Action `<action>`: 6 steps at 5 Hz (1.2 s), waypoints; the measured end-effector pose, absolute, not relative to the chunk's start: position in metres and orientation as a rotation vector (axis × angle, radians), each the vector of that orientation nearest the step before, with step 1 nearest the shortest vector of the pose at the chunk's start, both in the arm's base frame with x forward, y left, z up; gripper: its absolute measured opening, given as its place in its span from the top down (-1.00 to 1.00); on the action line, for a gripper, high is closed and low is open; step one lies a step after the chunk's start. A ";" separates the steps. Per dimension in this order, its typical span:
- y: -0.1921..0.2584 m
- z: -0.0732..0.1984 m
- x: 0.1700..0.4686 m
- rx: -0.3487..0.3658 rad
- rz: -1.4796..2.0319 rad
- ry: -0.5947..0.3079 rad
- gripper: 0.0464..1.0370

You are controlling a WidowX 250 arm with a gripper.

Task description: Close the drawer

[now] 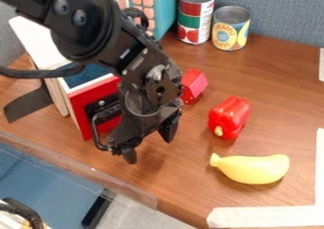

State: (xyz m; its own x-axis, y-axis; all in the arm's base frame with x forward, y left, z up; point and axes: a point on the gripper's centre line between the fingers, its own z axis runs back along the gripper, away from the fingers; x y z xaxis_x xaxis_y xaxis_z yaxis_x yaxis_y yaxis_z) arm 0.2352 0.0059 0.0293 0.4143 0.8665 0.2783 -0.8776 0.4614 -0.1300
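Drawer [82, 110] with a flat red front and a black loop handle [94, 130] stands partly open, its blue interior exposed, at the left of the brown wood-grain table [278, 105], close to the near edge. Its white box-shaped cabinet [38, 39] lies behind it. The black two-finger gripper [149, 143] is over the table in front of the drawer, just beside the handle; contact cannot be confirmed. Its fingers are spread with nothing between them, in a released state. This placement probably serves to push the front inward, since closing requires no grip. The red bell pepper [229, 117] and yellow plastic banana [256, 169] sit well to the right, outside the likely travel path. The drawer front points toward the near edge, and the slide axis runs from there back into the cabinet, toward the far left corner. The front's long axis cannot be determined, as the gripper covers its right end.
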 end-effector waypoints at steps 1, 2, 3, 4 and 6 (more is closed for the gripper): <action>0.017 0.025 0.240 0.058 1.106 -0.319 -0.93; 0.029 0.028 0.248 0.062 1.127 -0.325 -0.93; 0.043 0.030 0.255 0.080 1.136 -0.333 -0.93; 0.057 0.035 0.260 0.091 1.144 -0.349 -0.93; 0.066 0.035 0.259 0.109 1.131 -0.334 -0.93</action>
State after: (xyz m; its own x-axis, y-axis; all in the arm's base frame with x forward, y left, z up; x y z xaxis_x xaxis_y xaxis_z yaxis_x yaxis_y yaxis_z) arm 0.2589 0.0662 0.0347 0.3823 0.8685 0.3157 -0.9007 0.4265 -0.0824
